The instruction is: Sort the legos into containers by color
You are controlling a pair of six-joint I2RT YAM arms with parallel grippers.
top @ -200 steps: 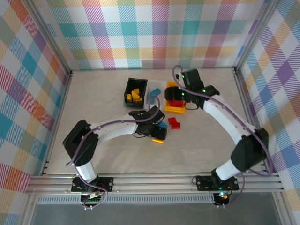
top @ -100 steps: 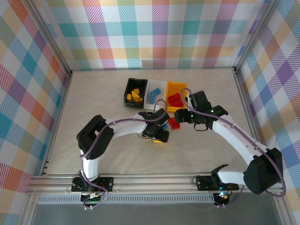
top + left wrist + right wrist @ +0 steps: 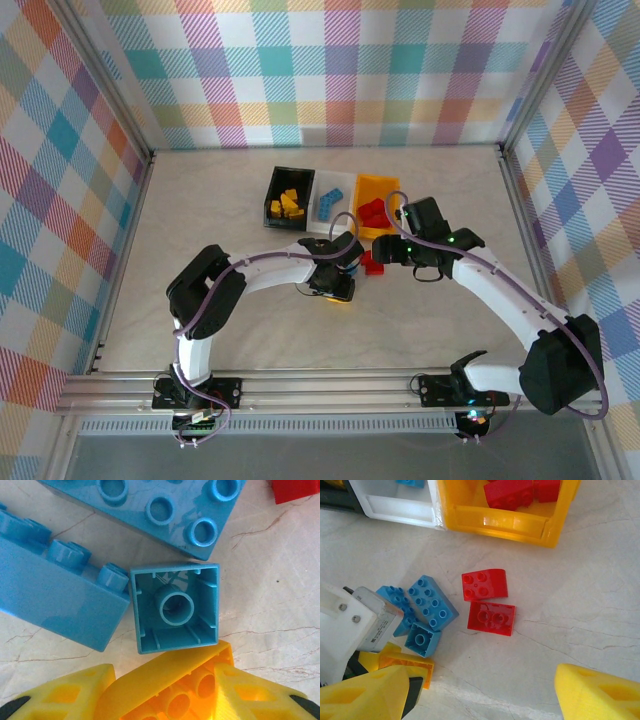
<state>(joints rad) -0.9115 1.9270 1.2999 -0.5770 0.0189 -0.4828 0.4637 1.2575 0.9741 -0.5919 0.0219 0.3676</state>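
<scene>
Looking at the left pincer [image 3: 162, 671]: it sat low on the desk [image 3: 200, 210] with both yellow fingers [image 3: 55, 697] pressed against an orange brick [image 3: 172, 687], hollow side up, so I'd call it gripped. The right pincer [image 3: 482, 687] hung wide and empty above two loose red bricks [image 3: 485, 586], near the yellow bin [image 3: 500, 524] that held more reds. Three blue bricks [image 3: 175, 607] lay bunched by the orange one, the upturned one just beside it, maybe touching, so a lift could drag it. The bricks looked light, rigid and glossy. Flat side walls were the place to pinch, not the studs, and a shallow bite might slip. The orange one probably belonged in the black bin [image 3: 268, 200] with the other yellows, the blues in the white bin [image 3: 400, 509]. The desk was pale, marble-look, smooth and flat, so strays would slide easily. The cell was tight: plaid walls [image 3: 300, 70] on three sides, aluminium rail [image 3: 330, 385] at the near edge.
</scene>
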